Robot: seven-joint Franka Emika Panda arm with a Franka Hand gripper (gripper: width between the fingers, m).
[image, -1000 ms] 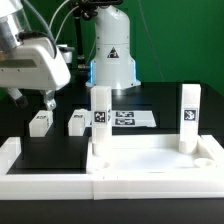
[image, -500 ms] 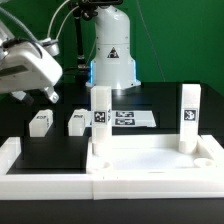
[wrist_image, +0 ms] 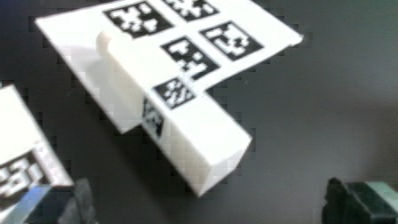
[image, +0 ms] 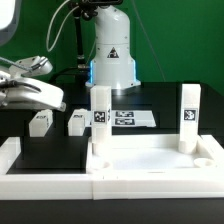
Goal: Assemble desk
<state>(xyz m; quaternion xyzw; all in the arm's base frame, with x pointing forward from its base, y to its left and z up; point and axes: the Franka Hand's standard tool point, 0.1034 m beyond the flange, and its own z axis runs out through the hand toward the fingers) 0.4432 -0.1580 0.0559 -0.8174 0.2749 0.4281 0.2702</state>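
- Third-leg step: an upright leg [image: 100, 115] and a second upright leg [image: 188, 112] already fill the panel's [image: 150, 162] far sockets.
- My gripper [wrist_image: 205, 205] is spread wide and empty above a loose leg [wrist_image: 192, 135].
- Next, I judge: square up across its narrow sides, then descend.
- The marker board [wrist_image: 178, 40] crowds one end, and I cannot tell if they touch. The other loose leg [wrist_image: 22, 165] lies apart, leaving open room.

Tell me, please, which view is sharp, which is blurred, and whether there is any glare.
Exterior view: even light, no strong glare; the desk panel and its two upright legs are fairly sharp, the arm is smeared. Wrist view: soft all over; tags on the marker board and the leg block have fuzzy edges, the pincer is only dark blurs.
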